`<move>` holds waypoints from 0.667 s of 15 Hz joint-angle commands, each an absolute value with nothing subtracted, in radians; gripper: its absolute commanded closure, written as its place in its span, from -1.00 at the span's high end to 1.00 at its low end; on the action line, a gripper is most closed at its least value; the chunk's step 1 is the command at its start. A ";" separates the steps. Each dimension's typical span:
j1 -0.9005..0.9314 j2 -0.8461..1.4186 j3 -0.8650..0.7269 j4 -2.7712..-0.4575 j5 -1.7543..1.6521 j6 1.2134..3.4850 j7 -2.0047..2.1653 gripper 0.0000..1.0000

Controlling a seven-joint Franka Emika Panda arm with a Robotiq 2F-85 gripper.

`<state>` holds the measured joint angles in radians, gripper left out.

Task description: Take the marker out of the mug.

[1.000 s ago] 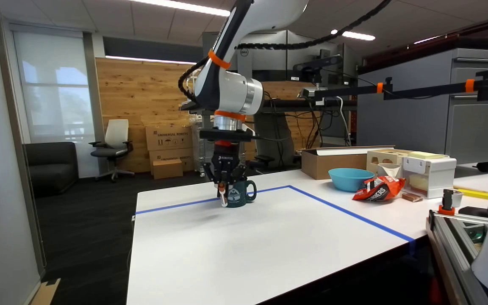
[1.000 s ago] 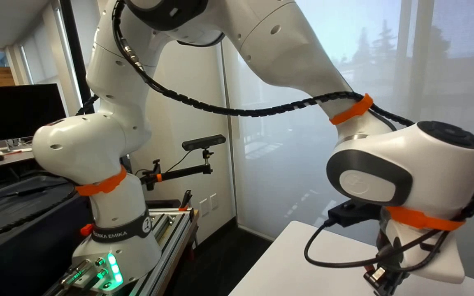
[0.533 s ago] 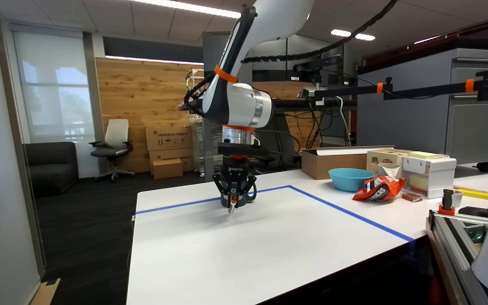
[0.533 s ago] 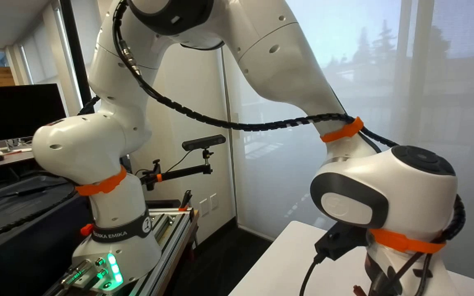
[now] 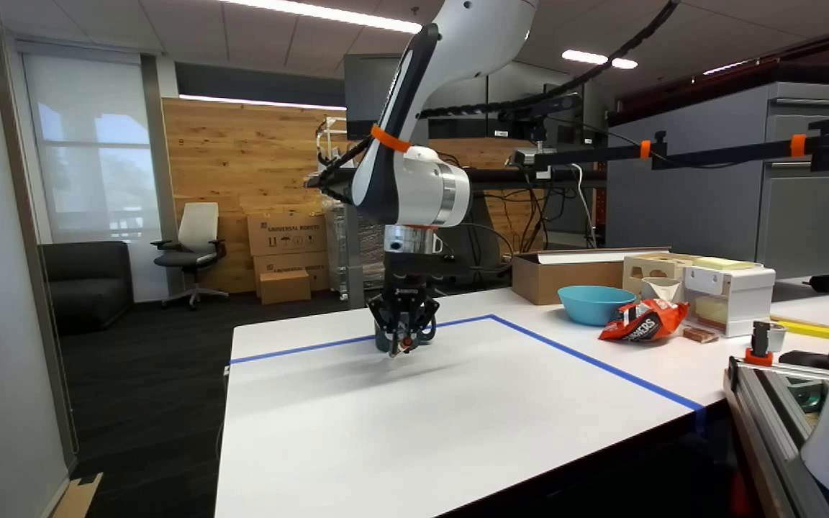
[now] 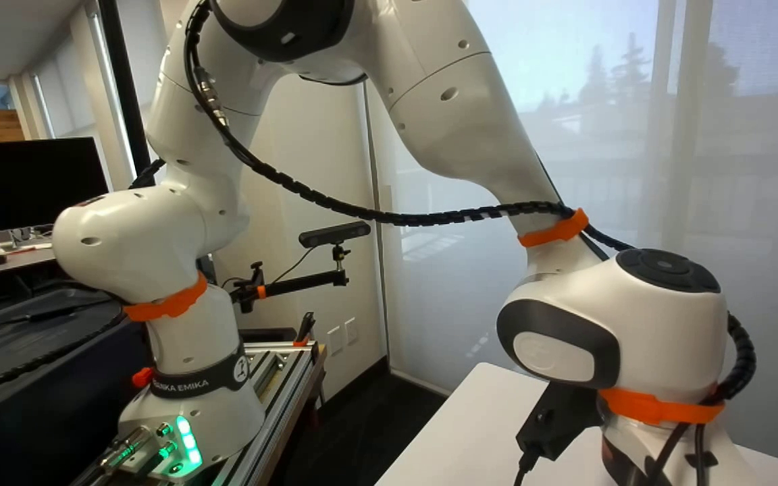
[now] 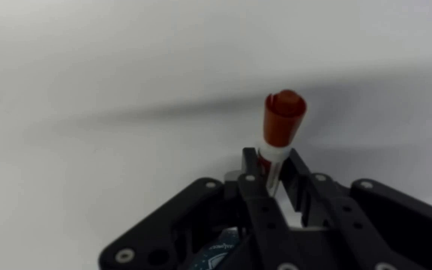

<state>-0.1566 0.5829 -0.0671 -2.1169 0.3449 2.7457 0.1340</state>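
We find the gripper [image 7: 271,161] pinching the marker [image 7: 281,129] outside and near the mug [image 7: 216,252], whose lettering we cannot read. Farther out, we read “UNIVERSAL ROBOTS” on a carton [image 5: 287,234] and “EMIKA” on the robot base [image 6: 217,422].

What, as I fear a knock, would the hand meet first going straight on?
Probably the table: the hand points down at it, gripping the marker. The mug seems off that line, though depth is unclear.

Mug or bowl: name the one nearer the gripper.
The dark teal mug, partly hidden by the gripper; the light-blue bowl sits farther off, outside the blue tape.
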 commanded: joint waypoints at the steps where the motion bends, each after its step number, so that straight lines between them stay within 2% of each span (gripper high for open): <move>1: -0.161 0.603 -0.061 -2.145 0.324 2.822 0.123 0.06; 7: -0.156 0.601 -0.047 -2.168 0.345 2.923 0.164 0.97; 10: -0.151 0.569 -0.035 -2.181 0.359 2.967 0.200 1.00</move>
<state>-0.1561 0.6195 -0.0503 -2.1424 0.3448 2.9206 0.1589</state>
